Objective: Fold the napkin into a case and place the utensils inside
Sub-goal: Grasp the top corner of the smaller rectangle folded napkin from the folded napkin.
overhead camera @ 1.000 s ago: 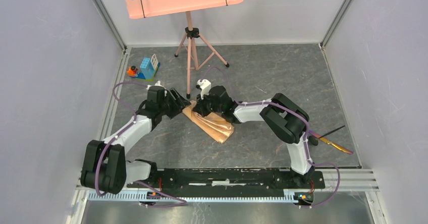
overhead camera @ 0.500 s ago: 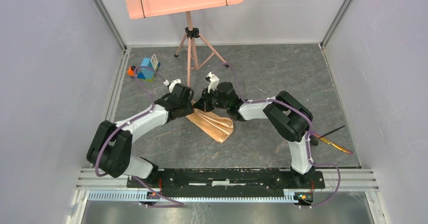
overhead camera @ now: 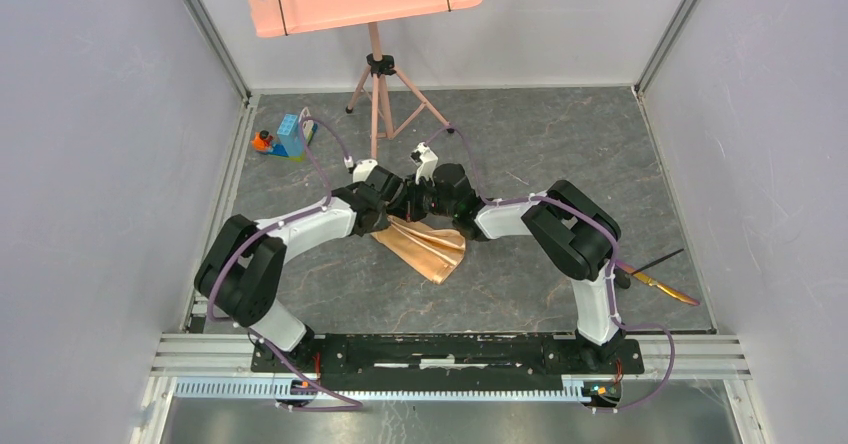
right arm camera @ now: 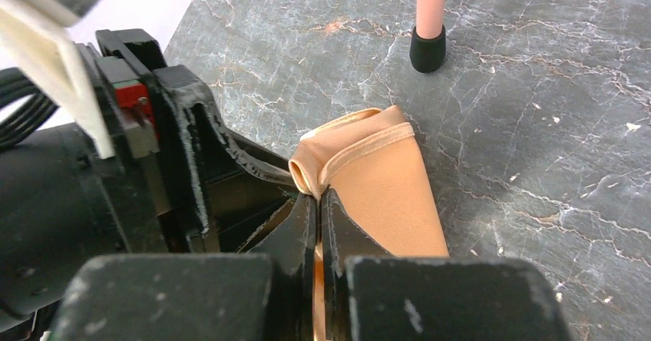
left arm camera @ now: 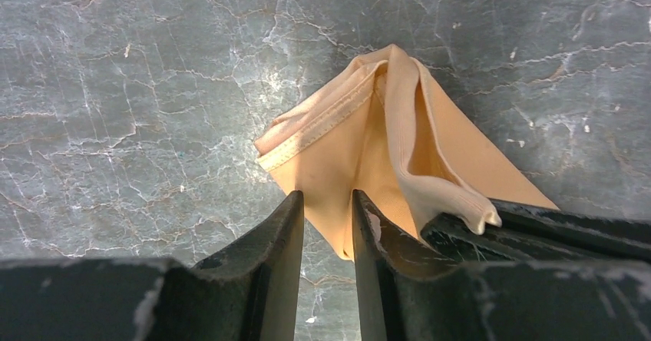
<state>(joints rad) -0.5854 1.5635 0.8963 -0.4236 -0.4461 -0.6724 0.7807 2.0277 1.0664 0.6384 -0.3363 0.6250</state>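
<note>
- The large, shiny peach-orange satin napkin [overhead camera: 428, 247] lies creased and partly gathered about midway between the left and right edges of the grey marbled surface [overhead camera: 560, 144]. Its far end is lifted where both arms meet.
- The right end effector [right arm camera: 318, 196] is clamped tight on a rolled fold at the napkin's far tip, with cloth pinched between its black fingers.
- The left end effector [left arm camera: 328, 203] sits just beside it. Its fingers stand narrowly apart with cloth showing in the gap, and I cannot tell whether it is actually pinching a layer.
- The slim black and gold-orange utensils [overhead camera: 655, 272] lie well apart from the napkin, near the right edge toward the near-right corner, partly behind the right arm.
- The step in hand looks like folding: no neat pleated pocket is formed yet, and nothing has been inserted.
- The next move probably calls for the left side to secure one hem and the two arms to draw the layers flat into a crease without dragging the slippery satin.
- Compared with a second ago, the left end effector has dropped lower and turned, and it is still beside the right one. The napkin has kept about the same size and place, and the utensils have not moved.
</note>
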